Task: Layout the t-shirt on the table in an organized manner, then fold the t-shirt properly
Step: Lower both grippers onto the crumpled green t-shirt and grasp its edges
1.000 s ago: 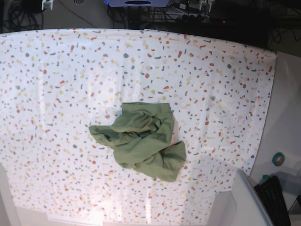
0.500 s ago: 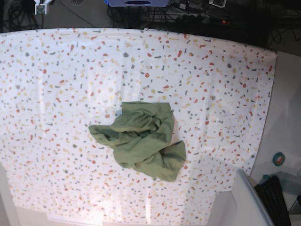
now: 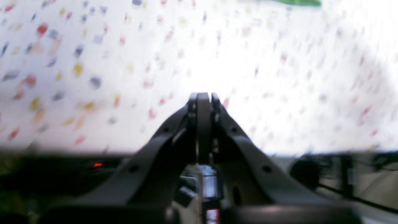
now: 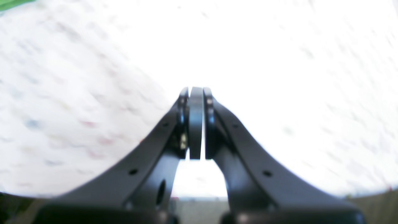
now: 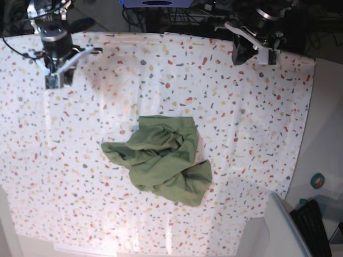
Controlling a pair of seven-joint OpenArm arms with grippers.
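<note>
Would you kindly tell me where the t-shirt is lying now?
In the base view, the t-shirt lies crumpled near the middle of the table, apart from both arms.

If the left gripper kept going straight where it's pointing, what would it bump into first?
Probably just the table. The left gripper, jaws shut, points at bare speckled cloth. The t-shirt shows only as a green sliver at the far top edge, off to one side. Blur makes depth hard to judge.

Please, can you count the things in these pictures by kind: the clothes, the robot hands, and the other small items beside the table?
T-shirt, crumpled, olive-green: 1 — the t-shirt
Robot hands, both shut and empty: 2 — the right hand, the left hand
Table with flecked white cloth: 1 — the table
Teal tape roll off the table's edge: 1 — the tape roll
Total: 5
</note>
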